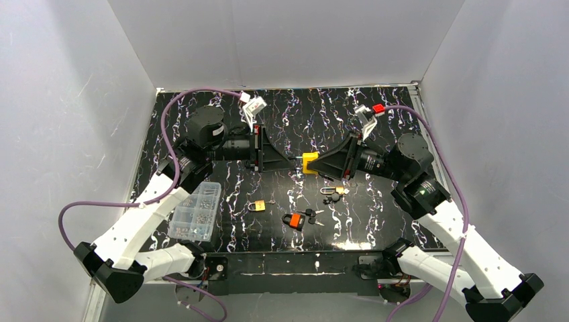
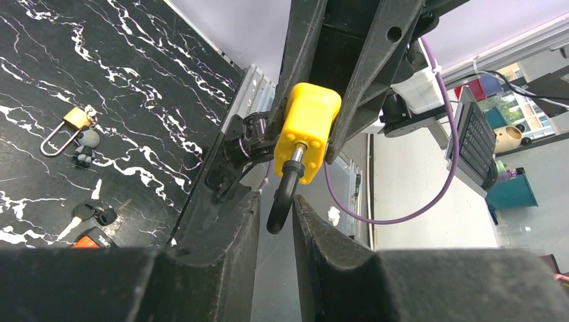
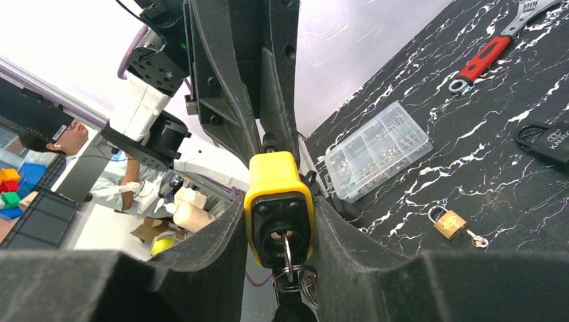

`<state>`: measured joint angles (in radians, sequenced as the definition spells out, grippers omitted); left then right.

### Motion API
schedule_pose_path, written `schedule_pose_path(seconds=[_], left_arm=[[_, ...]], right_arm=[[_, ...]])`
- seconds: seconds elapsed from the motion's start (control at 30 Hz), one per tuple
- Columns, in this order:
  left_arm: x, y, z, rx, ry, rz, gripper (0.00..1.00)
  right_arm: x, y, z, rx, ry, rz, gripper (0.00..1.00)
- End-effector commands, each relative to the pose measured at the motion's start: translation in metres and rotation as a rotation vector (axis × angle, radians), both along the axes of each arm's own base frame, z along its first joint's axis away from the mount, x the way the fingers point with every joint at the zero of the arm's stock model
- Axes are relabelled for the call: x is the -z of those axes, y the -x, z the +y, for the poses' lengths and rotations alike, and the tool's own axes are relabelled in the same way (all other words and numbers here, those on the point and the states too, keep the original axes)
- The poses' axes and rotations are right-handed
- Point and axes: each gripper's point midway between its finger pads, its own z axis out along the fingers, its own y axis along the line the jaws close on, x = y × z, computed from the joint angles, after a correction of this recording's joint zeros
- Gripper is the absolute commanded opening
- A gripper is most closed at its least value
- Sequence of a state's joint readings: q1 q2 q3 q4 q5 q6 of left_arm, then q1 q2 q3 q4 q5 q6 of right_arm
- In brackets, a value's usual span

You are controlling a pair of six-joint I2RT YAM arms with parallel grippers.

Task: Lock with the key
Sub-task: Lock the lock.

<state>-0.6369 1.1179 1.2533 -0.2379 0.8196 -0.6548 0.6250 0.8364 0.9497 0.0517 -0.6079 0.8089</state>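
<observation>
A yellow padlock (image 1: 310, 163) hangs in the air between my two grippers above the middle of the table. My right gripper (image 1: 321, 165) is shut on its body (image 3: 276, 184). A key sits in the keyhole in the black underside, and its ring (image 3: 290, 275) dangles below. In the left wrist view the padlock body (image 2: 307, 131) sits between the right gripper's fingers, and its black shackle (image 2: 285, 194) sticks out with its free end showing. My left gripper (image 2: 276, 201) is closed narrowly around that shackle, level with the padlock in the top view (image 1: 291, 160).
On the table lie a brass padlock (image 1: 256, 206), an orange padlock (image 1: 292, 220) with keys (image 1: 311, 215), and another small padlock (image 1: 333, 192). A clear parts box (image 1: 196, 211) stands front left. A red-handled wrench (image 1: 370, 113) lies at the back left.
</observation>
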Motion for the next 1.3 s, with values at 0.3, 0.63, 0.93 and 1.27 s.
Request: schedule_pose_path(seconds=[0.3, 0.63, 0.93, 1.27], left_arm=[[-0.014, 0.003, 0.006, 0.002, 0.053, -0.023, 0.13], [-0.012, -0.001, 0.010, -0.034, 0.026, -0.071, 0.00], [-0.016, 0.003, 0.001, -0.046, -0.007, -0.130, 0.00], [-0.020, 0.000, -0.011, -0.055, -0.014, -0.129, 0.00]], right_arm=[[-0.029, 0.007, -0.006, 0.016, -0.081, -0.094, 0.01], [-0.037, 0.014, 0.004, -0.093, -0.112, -0.072, 0.01], [-0.048, 0.026, 0.016, -0.201, -0.160, -0.036, 0.01], [-0.045, 0.033, 0.030, -0.237, -0.131, -0.036, 0.01]])
